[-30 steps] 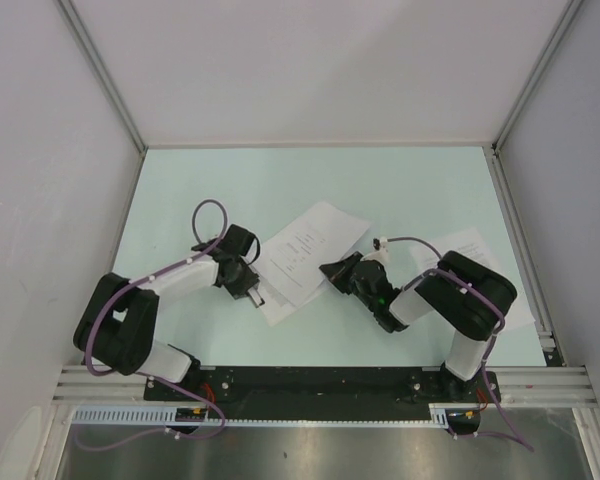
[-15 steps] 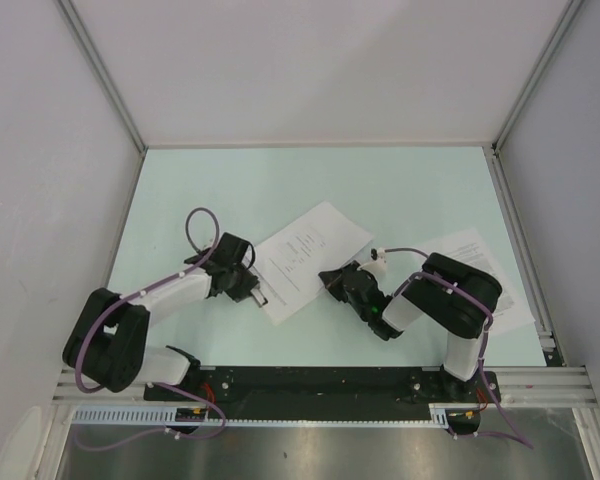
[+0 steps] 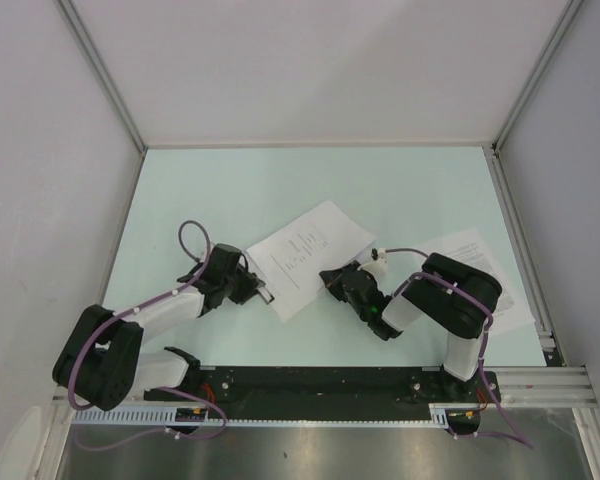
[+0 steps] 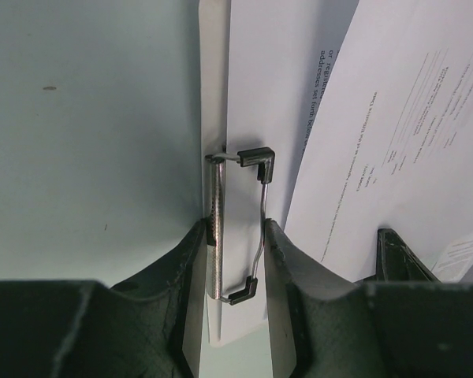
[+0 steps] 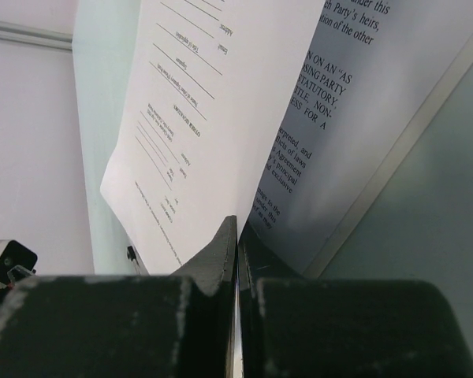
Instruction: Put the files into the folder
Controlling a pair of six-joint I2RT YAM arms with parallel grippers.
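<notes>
Top view gives the layout only. The folder [image 3: 281, 306] and two of the files lie slanted mid-table [image 3: 230, 190], between the two arms. The third sheet [image 3: 472, 245] is well apart at the table's R side, partly under the R arm. The clip is too small to read from up there.

L wrist view fills that in. The clip [image 4: 214, 205] is a silver roll w/ a black-tipped wire handle, set on the folder's short edge. The left gripper [image 4: 235, 236] is partly closed and squeezes the clip from both sides, one finger on the roll, the other against the wire.

R wrist view shows the right gripper [image 5: 236, 236] fully closed, w/ the edge of the top sheet [image 5: 197, 118] pinched between its tips. That edge is raised off the sheet below.

Looks: the top sheet is white and sparsely printed, short lines like a form or title pg. The dense sheet [image 5: 331, 118] under it carries tight black text, some in caps. The folder is a flat white board; only a narrow strip of it shows beside the paper.

Contents: the dense sheet lies flat on the board, top sheet over it. Can't tell whether either is under the clip.
</notes>
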